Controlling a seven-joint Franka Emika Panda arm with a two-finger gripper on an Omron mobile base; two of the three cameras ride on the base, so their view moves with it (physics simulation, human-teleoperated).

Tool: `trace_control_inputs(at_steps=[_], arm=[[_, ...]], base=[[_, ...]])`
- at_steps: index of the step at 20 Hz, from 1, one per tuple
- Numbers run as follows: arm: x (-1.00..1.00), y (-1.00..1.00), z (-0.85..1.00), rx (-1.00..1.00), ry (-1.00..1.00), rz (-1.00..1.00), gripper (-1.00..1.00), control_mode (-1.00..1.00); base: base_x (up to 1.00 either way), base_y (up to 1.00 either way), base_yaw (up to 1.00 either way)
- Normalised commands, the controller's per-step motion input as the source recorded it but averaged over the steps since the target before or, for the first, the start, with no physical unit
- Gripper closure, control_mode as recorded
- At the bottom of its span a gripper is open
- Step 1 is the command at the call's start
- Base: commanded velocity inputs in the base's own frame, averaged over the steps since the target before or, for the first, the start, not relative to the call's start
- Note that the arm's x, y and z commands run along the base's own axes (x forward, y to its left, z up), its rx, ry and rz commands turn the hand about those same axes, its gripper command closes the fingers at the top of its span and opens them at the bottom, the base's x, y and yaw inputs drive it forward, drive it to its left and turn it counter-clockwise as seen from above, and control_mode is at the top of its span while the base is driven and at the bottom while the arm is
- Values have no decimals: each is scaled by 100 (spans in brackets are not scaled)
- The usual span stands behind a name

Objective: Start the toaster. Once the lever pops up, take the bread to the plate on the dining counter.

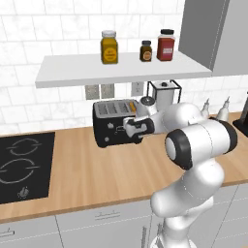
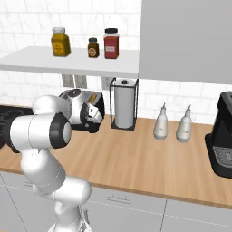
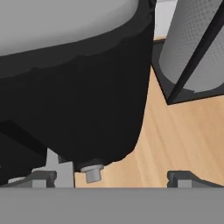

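- Against the white tiled wall, the small black boxy toaster [image 1: 112, 127] with a silver-grey slotted top stands on the light-wood bench [image 1: 97, 169].
- Right at the toaster's front right corner sits the end effector [image 3: 109, 177], fingers spread wide with nothing between them.
- Just right of the toaster stands a white paper-towel roll [image 2: 124, 108] in a black wire holder.
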Motion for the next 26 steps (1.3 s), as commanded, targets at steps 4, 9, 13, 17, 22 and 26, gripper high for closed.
trace_control_inputs(at_steps=[4, 9, 13, 17, 22, 26], arm=[[-15, -1, -45, 0, -1, -2, -100, -100], [-24, -1, -31, 0, -3, -2, -100, -100], [-69, -6, 56, 6, -25, -2, -100, -100], [-55, -3, 100, 12, -24, -1, -100, -100], [-16, -3, 100, 15, -7, 0, -100, -100], [0, -8, 100, 11, 2, 0, -100, -100]], base=[[0, 0, 0], [0, 0, 0], [0, 0, 0], [0, 0, 0], [0, 0, 0], [0, 0, 0]])
